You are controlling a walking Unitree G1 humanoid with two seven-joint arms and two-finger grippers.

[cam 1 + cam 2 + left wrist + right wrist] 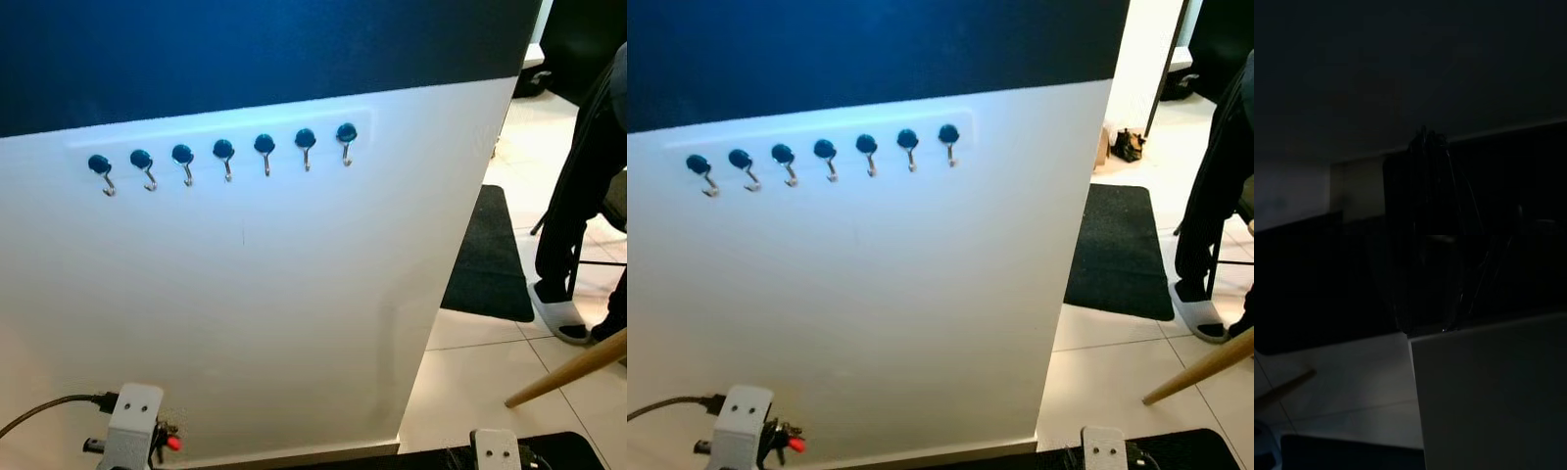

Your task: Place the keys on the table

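Hooks, seven with blue knobs, line a white wall under a dark blue band, all bare. Left claw hangs low by the wall with something small and red beside it, perhaps the keys; its grip I cannot tell. Right claw hangs idle, grip unclear too. Right of the wall, a person's leg stands near a black mat.
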